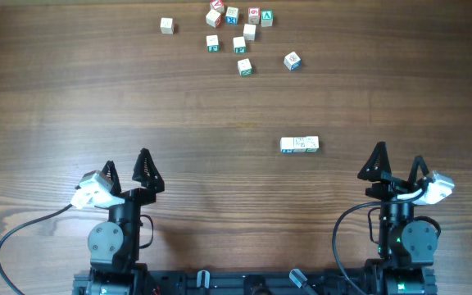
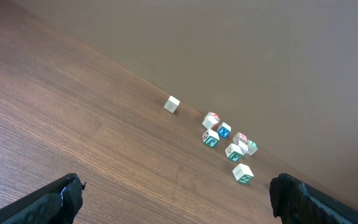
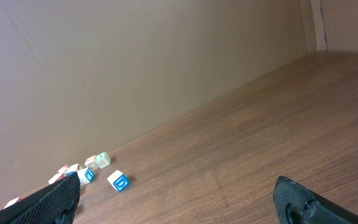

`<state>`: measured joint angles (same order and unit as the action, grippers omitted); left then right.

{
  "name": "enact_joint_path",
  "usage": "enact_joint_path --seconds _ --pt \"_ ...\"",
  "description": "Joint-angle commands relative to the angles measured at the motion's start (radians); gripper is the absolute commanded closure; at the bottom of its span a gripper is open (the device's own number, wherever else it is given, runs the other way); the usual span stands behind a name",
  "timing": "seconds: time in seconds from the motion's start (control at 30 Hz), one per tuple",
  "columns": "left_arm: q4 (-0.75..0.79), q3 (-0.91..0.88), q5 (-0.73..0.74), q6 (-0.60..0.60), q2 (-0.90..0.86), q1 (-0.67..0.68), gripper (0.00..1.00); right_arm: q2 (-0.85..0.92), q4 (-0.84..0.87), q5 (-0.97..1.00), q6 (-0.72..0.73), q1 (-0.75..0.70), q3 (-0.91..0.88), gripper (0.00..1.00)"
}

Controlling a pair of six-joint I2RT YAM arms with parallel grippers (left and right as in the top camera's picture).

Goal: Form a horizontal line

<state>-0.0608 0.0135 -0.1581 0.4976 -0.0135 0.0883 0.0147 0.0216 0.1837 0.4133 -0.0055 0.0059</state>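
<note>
The horizontal line (image 1: 299,145) is a short row of three pale letter cubes touching side to side, right of the table's middle in the overhead view. It does not show in either wrist view. My left gripper (image 1: 126,170) is open and empty at the near left. My right gripper (image 1: 397,163) is open and empty at the near right, a little nearer and to the right of the row. Each gripper's fingers stand wide apart over bare wood in its own wrist view, the left gripper (image 2: 176,199) and the right gripper (image 3: 179,200).
Several loose letter cubes (image 1: 238,24) lie scattered at the far edge, with one cube (image 1: 166,25) apart on the left and a blue-faced cube (image 1: 292,60) on the right. The cluster (image 2: 229,142) shows in the left wrist view; the blue-faced cube (image 3: 118,181) in the right.
</note>
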Motion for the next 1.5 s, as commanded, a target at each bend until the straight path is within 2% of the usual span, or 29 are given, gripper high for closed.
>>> enact_joint_path --seconds 0.0,0.27,0.43,0.6,0.8,1.47 --pt "0.001 -0.008 0.014 -0.023 0.011 -0.008 0.00 -0.007 0.002 -0.011 -0.018 0.006 -0.001 0.00" --pt "0.001 -0.008 0.014 -0.023 0.011 -0.008 0.00 -0.007 0.002 0.001 -0.035 0.006 -0.001 0.00" --pt "0.001 -0.008 0.014 -0.023 0.011 -0.008 0.00 -0.007 0.002 0.000 -0.211 0.006 -0.001 0.00" --pt "0.001 -0.008 0.014 -0.023 0.011 -0.008 0.00 -0.007 0.002 0.001 -0.232 0.006 -0.001 0.00" --pt "0.001 -0.008 0.014 -0.023 0.011 -0.008 0.00 -0.007 0.002 -0.011 -0.174 0.010 -0.001 0.00" --pt "0.001 -0.008 0.014 -0.023 0.011 -0.008 0.00 -0.007 0.002 -0.011 -0.174 0.043 -0.001 0.00"
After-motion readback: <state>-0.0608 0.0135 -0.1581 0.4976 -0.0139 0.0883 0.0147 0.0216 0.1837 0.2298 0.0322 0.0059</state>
